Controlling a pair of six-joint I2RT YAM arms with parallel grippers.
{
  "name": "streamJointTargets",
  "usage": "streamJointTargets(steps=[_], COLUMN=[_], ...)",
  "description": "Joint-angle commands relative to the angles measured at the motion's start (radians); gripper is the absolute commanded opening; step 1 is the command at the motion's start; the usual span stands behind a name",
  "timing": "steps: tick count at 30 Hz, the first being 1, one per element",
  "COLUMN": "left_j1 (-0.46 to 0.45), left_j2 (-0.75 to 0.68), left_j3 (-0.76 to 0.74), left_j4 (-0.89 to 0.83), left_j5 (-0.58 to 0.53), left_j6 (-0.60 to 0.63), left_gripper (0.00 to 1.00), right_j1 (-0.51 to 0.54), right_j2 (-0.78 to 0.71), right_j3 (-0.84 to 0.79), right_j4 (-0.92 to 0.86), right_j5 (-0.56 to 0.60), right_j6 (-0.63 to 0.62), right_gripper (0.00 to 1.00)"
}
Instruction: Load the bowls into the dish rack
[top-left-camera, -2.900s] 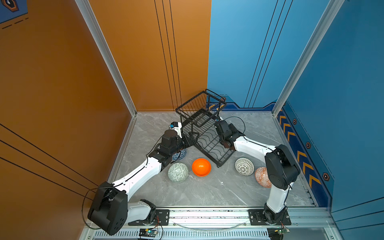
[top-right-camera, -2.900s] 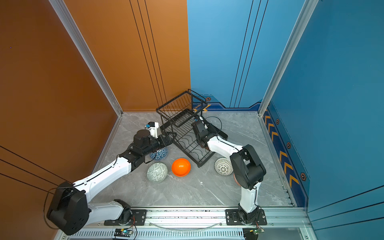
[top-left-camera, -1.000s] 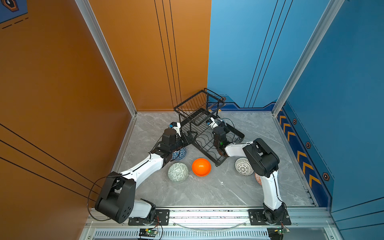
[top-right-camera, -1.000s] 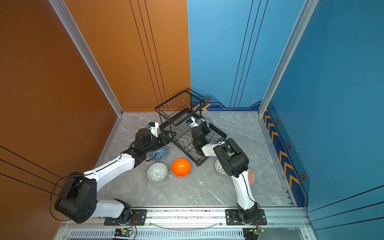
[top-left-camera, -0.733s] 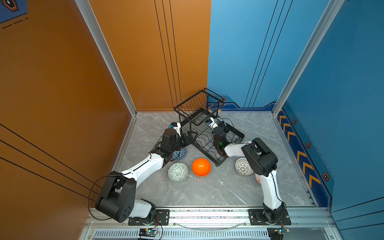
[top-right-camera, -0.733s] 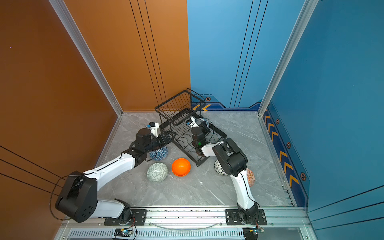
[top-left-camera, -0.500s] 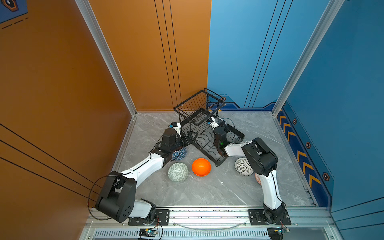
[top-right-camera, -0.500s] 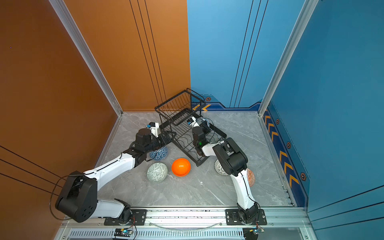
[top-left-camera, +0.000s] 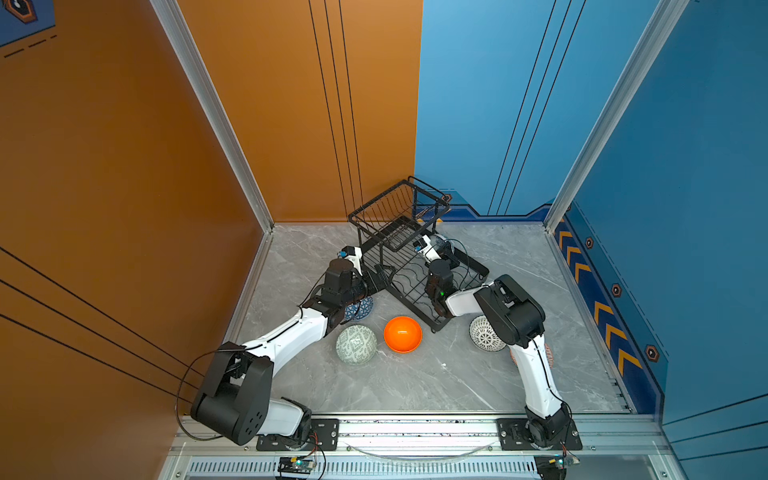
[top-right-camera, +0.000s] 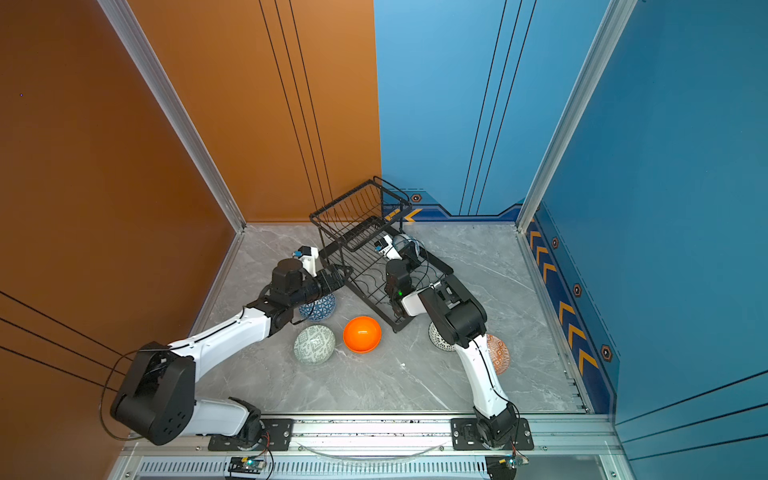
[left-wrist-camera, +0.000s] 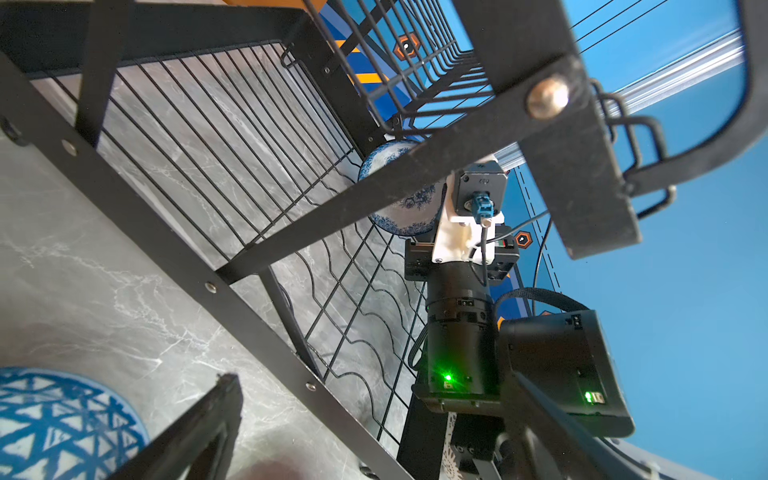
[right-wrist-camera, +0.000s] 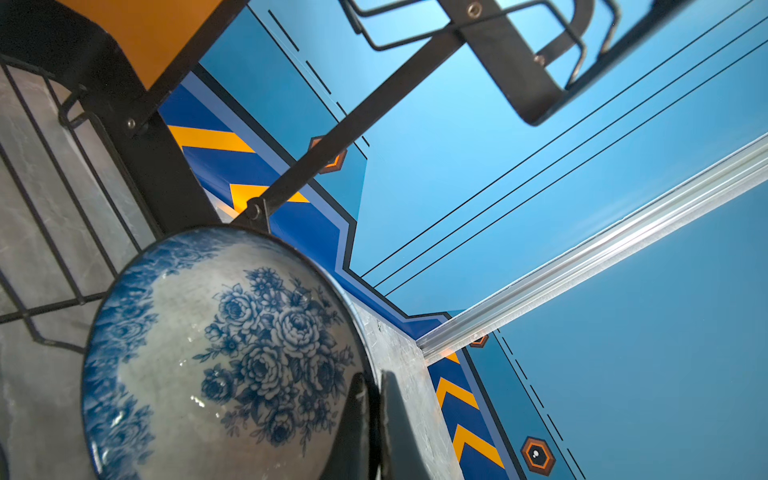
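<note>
Right end effector pinches the floral bowl by its rim at the rack's 1 o'clock corner. Next, seat it in a slot and release. Left end effector stands wide open at 9 o'clock.

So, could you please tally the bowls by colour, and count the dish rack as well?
Plain orange bowl: 1
Blue-and-white bowls: 2, the triangle-patterned bowl and the floral bowl
Pale green geometric bowl: 1
White black-lattice bowl: 1
Red-orange patterned bowl: 1
Black wire dish rack: 1
Total: 7
</note>
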Motion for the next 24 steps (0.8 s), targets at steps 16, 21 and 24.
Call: streamJointTargets(steps=[16, 21, 24], left_j1=[0.025, 0.034, 0.035], left_j2=[-0.041, -0.045, -0.050], left_j3=[-0.056, -0.063, -0.067], left_j4=[0.033, 0.033, 0.037], left_j5=[0.000, 0.005, 0.008], left_j6=[0.029, 0.030, 0.031], left_gripper=[0.98, 0.98, 0.98], right_j1=[-0.015, -0.020, -0.023], right_j2=[0.069, 0.035, 0.021], right_j3=[-0.034, -0.024, -0.013], right_j4=[0.223, 0.121, 0.056], right_j5=[0.100, 0.083, 0.088], right_j6=[-0.179, -0.130, -0.096], right_gripper=[0.00, 0.00, 0.00])
